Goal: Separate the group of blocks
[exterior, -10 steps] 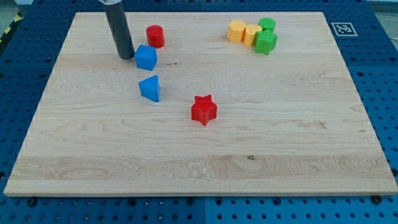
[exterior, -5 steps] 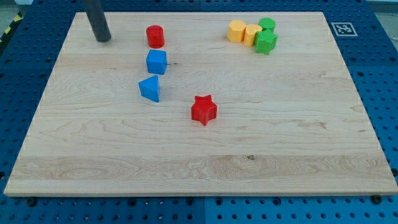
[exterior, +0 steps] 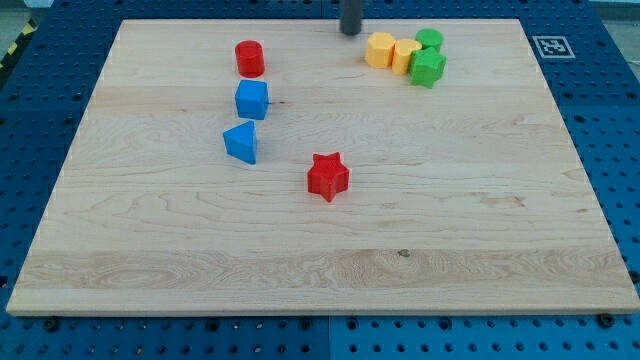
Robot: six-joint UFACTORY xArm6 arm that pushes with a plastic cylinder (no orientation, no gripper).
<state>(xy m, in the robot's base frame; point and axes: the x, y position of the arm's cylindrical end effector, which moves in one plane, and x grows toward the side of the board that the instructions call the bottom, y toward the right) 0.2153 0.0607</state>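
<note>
A tight group sits at the view's top right: a yellow hexagonal block (exterior: 380,49), a yellow block (exterior: 405,55), a green cylinder (exterior: 429,41) and a green star-shaped block (exterior: 427,68), all touching. My tip (exterior: 350,31) is at the top edge of the board, just left of the yellow hexagonal block and apart from it. To the left stand a red cylinder (exterior: 249,58), a blue cube (exterior: 252,99), a blue triangular block (exterior: 241,142) and a red star (exterior: 327,176), each apart from the others.
The wooden board (exterior: 480,220) lies on a blue pegboard table. A square black-and-white marker (exterior: 549,46) sits beside the board's top right corner.
My tip has moved from beside the blue cube up and far to the right along the top edge, to near the yellow blocks. The blue cube shifted slightly right and down early on.
</note>
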